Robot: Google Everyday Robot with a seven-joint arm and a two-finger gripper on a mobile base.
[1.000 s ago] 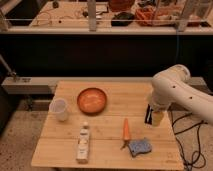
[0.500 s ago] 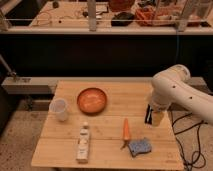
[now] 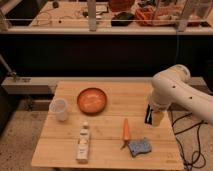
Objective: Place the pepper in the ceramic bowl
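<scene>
The pepper [image 3: 126,130], slim and orange-red, lies on the wooden table [image 3: 110,117] right of centre, pointing toward the back edge. The ceramic bowl [image 3: 92,99], round and orange-brown, sits empty at the table's back middle, up and to the left of the pepper. My gripper [image 3: 154,116] hangs from the white arm [image 3: 172,90] over the table's right edge, to the right of the pepper and a little farther back. It stands open, with nothing visibly held.
A blue-grey sponge [image 3: 139,146] lies just right of the pepper's near end. A translucent white cup [image 3: 59,109] stands at the left, and a white bottle [image 3: 83,144] lies near the front. A dark counter runs behind the table.
</scene>
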